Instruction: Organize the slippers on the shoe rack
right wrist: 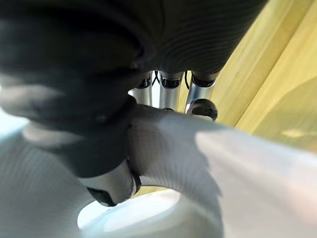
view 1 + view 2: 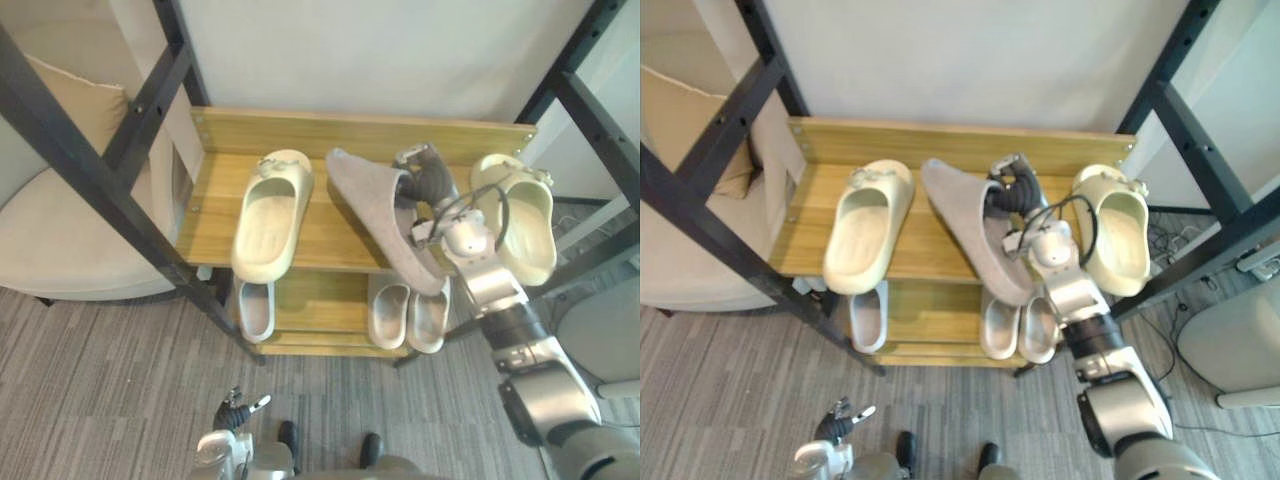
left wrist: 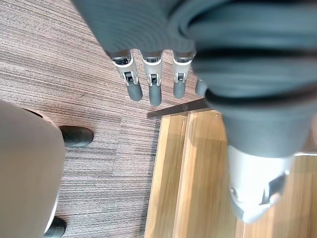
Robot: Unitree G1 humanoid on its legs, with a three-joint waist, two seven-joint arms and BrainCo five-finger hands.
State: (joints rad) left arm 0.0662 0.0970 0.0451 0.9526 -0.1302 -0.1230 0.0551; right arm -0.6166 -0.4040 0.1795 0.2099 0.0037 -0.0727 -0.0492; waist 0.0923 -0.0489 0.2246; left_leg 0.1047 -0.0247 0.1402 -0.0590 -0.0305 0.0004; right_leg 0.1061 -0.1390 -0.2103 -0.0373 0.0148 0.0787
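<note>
A grey slipper [image 2: 375,215] is held tilted above the top shelf of the wooden shoe rack [image 2: 330,135], its heel end hanging over the front edge. My right hand [image 2: 425,180] is shut on its upper. In the right wrist view my thumb [image 1: 106,163] is inside the opening and my fingers are outside the grey slipper [image 1: 168,163]. A cream slipper [image 2: 270,215] lies to its left and another cream slipper [image 2: 525,225] to its right. My left hand [image 2: 235,410] hangs well above the floor with straight fingers [image 3: 148,84].
On the lower shelf lie one pale slipper [image 2: 257,310] and a pale pair [image 2: 408,317]. Black metal frame bars [image 2: 90,170] cross at the left and the right. A beige armchair [image 2: 60,230] stands left of the rack. A grey seat [image 2: 600,340] is at the right.
</note>
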